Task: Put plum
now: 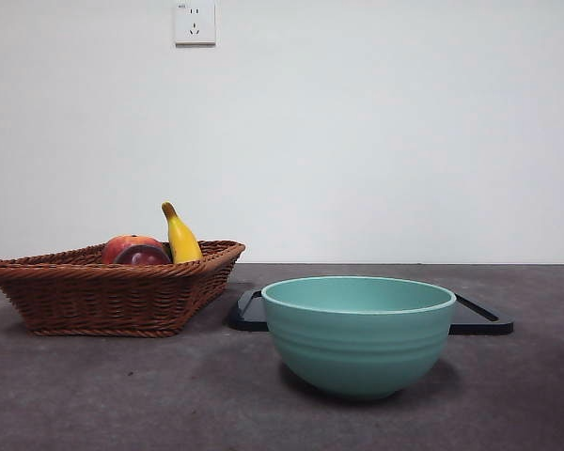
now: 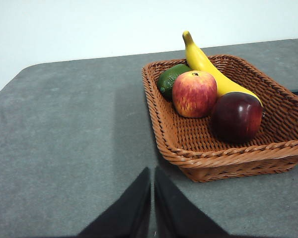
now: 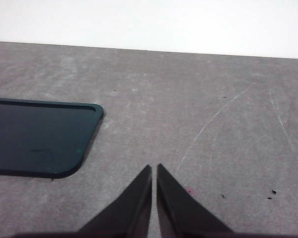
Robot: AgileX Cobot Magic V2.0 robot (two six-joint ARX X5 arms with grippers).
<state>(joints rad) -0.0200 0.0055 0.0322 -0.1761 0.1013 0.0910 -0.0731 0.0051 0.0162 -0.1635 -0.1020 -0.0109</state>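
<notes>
Your left hand (image 2: 152, 198) hangs over bare table (image 2: 64, 148) with its two jaws pressed together and nothing between them, so part them before you travel. Ahead of it and off to one side sits the wicker basket (image 2: 198, 163), and the plum (image 2: 237, 116) lies in the basket's near end, close behind the near rim, touching the banana (image 2: 208, 69) that runs along behind it. Just beyond the plum is the red-orange fruit (image 2: 194, 93), and farther still a green fruit (image 2: 169, 79), partly hidden. Because the plum is smooth and glossy, it will likely slip under a pinch at the top, so come down from above with the jaws wide, straddle its widest part, and close gently. Turn the jaws so that neither one wedges against the banana or catches the woven rim. Lift straight up until you clear the rim before you move sideways. Where the plum should go is not stated; the teal bowl (image 1: 358, 331) standing apart from the basket, in front of a dark tray (image 3: 39, 136), looks the likeliest place. Your right hand (image 3: 154, 198), also closed and empty, waits over the table with a corner of that tray ahead of it; leave it there.
</notes>
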